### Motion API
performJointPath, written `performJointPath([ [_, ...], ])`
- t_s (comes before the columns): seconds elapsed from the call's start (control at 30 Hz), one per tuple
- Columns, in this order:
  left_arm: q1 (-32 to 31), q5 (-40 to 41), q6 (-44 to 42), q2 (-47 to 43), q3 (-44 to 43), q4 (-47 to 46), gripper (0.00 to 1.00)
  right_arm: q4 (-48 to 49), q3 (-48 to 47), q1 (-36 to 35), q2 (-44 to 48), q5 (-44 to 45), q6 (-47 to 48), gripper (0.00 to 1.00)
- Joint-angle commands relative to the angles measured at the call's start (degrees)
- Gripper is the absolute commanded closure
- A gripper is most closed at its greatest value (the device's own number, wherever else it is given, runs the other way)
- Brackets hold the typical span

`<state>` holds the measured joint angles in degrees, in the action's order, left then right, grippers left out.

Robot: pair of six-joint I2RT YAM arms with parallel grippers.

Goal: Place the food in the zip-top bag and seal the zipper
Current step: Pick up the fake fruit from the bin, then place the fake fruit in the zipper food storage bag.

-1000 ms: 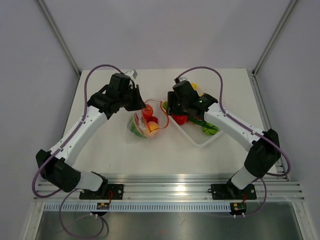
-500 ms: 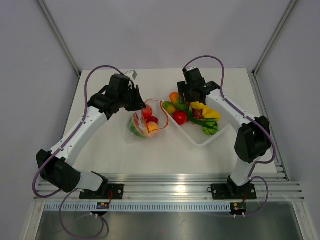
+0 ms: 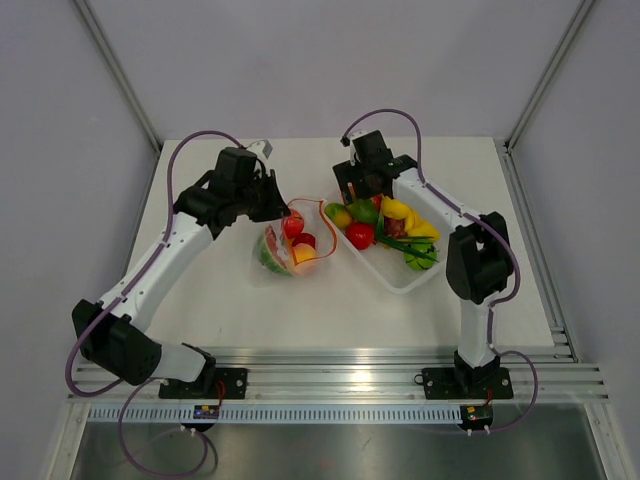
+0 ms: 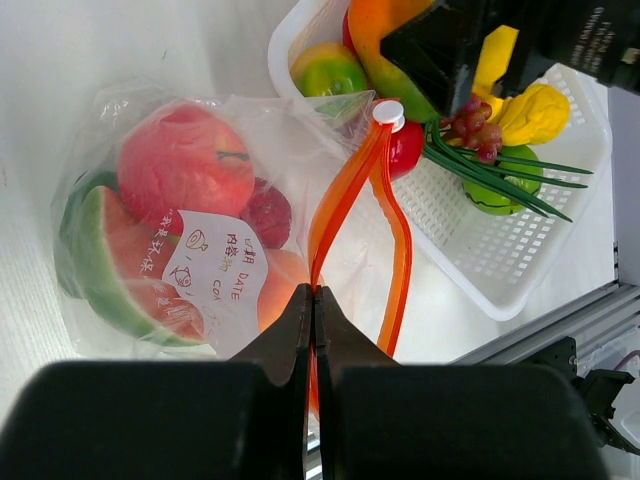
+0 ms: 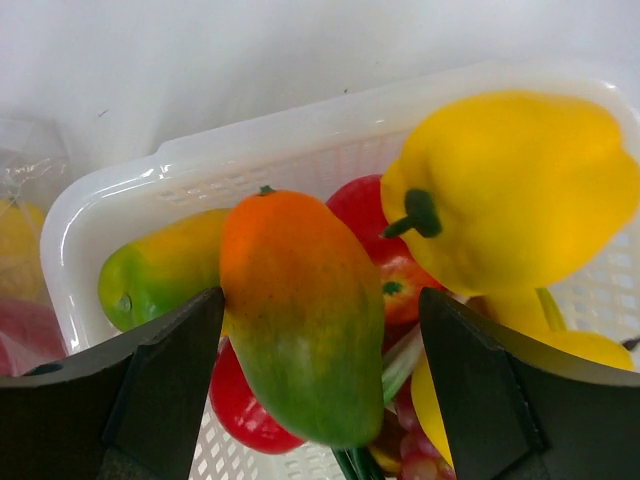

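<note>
The clear zip-top bag (image 4: 180,230) lies on the table with an apple, a watermelon slice and other food inside; from above the bag (image 3: 288,248) sits left of the tray. My left gripper (image 4: 313,295) is shut on the orange-red zipper (image 4: 350,190), whose two strips gape apart beyond the jaws. My right gripper (image 5: 320,300) is open and straddles an orange-green mango (image 5: 300,310) at the tray's far-left corner; the left finger touches the mango, the right one stands clear. From above, this gripper (image 3: 352,200) hangs over that corner.
The white mesh tray (image 5: 200,160) holds a yellow pepper (image 5: 510,190), a green-yellow mango (image 5: 160,270), a red tomato (image 5: 240,400), grapes and green stalks. The tray (image 3: 400,282) lies right of the bag. The enclosure walls stand close behind.
My right gripper has swung from over the tray's near-left part to its far-left corner, uncovering the fruit. The left gripper and the bag have stayed in place.
</note>
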<state>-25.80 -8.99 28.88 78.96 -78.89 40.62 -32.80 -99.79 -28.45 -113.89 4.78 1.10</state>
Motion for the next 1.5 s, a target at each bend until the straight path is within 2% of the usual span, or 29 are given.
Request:
performJointPath([
  [0.0,0.8,-2.0,-0.9,-2.5,0.6,-2.0,1.00,1.2,-2.8,-0.3,-2.1,-2.9,-0.2,0.14],
  [0.07,0.9,-1.9,-0.9,-2.9,0.8,-2.1,1.00,1.2,-2.5,-0.3,-2.6,-3.1,-0.8,0.16],
  [0.17,1.0,-1.8,-0.8,-3.0,0.7,-1.5,1.00,1.5,-0.5,-0.2,-0.6,-2.8,-2.9,0.26],
  [0.2,1.0,-1.8,-0.8,-3.2,0.7,-1.5,1.00,2.4,0.4,-0.3,0.3,-2.7,-3.5,0.34],
  [0.3,1.0,-1.7,-0.3,-3.8,1.5,-2.2,1.00,4.0,4.1,-0.3,5.1,-2.1,-5.1,0.49],
  [0.33,1.0,-2.0,-0.1,-3.9,2.1,-2.5,1.00,4.2,4.8,-0.3,7.5,-2.0,-5.6,0.57],
  [0.43,1.0,-2.6,0.4,-3.8,2.5,-3.0,1.00,4.4,7.5,-0.3,12.5,-2.1,-8.0,0.64],
  [0.73,0.9,-4.3,0.9,-3.4,2.4,-3.4,1.00,-1.4,13.0,-1.7,26.8,-4.6,-19.3,0.64],
  [0.9,1.0,-4.5,1.1,-3.4,2.5,-3.4,1.00,-1.9,13.8,-10.0,30.7,-4.6,-23.5,0.62],
  [1.07,1.0,-5.1,1.4,-3.9,3.0,-3.7,1.00,0.4,14.5,-13.9,29.5,-6.4,-26.6,0.62],
  [1.2,1.0,-5.3,1.4,-4.4,3.4,-3.7,1.00,0.9,13.4,-17.0,24.9,-6.8,-27.0,0.62],
  [1.47,1.0,-7.0,1.7,-4.7,3.7,-3.8,1.00,0.9,7.0,-17.7,15.6,-8.8,-25.7,0.58],
])
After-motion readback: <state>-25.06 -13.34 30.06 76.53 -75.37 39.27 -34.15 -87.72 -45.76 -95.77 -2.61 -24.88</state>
